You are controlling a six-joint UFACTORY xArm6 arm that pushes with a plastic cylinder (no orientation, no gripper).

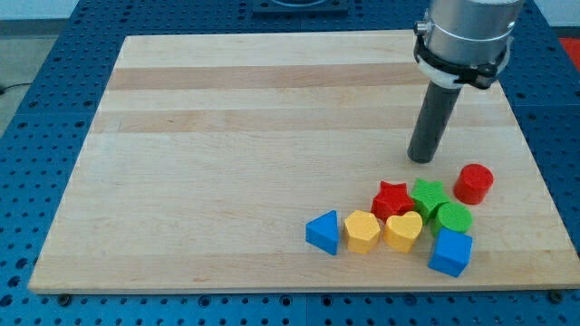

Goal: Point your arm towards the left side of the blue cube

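Observation:
The blue cube (pixel 450 253) sits near the board's bottom edge at the view's lower right. My tip (pixel 420 158) rests on the board well above the cube and a little to its left, apart from all blocks. Between the tip and the cube lie a red star (pixel 391 198), a green star (pixel 428 195), a green cylinder (pixel 452 218) and a yellow heart (pixel 403 232). The yellow heart lies just left of the cube.
A yellow hexagon (pixel 362 232) and a blue triangle (pixel 323 233) sit left of the heart. A red cylinder (pixel 473 184) stands right of the green star. The wooden board (pixel 227 136) lies on a blue perforated table.

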